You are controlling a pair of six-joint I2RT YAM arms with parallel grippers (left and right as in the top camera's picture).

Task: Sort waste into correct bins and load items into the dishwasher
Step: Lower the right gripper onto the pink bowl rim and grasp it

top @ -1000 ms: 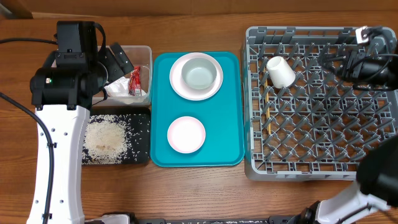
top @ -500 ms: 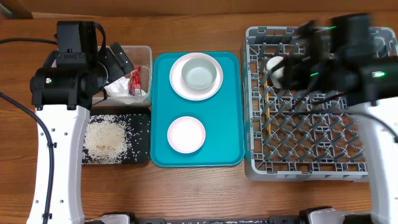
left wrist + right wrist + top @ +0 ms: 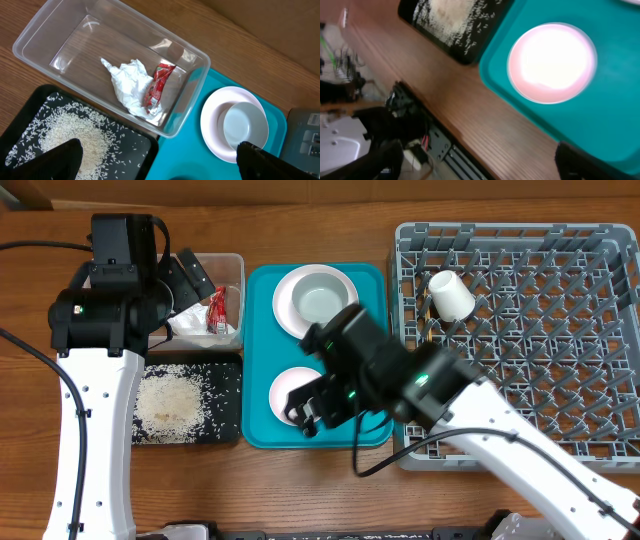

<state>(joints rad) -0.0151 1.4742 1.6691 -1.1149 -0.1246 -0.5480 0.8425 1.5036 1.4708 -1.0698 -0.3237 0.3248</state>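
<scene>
Your left gripper (image 3: 159,146) hangs over the clear plastic rectangular tub (image 3: 65,50) with its fingers spread wide and nothing between them. In the tub, the crumpled white paper napkin (image 3: 127,85) and the small red snack wrapper (image 3: 157,87) lie touching. The loose white rice grains (image 3: 70,137) are in the shallow black tray (image 3: 140,155) just beside. Your right gripper (image 3: 479,147) is spread wide too, also empty, above the pale pink bowl (image 3: 551,62) on the teal serving tray (image 3: 610,110). The small white cup (image 3: 452,295) lies tilted in the grey plastic dish rack (image 3: 580,310).

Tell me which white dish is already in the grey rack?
The small white cup, lying on its side in the rack; the grey-white bowl, plate and pink bowl sit on the teal tray.
</scene>
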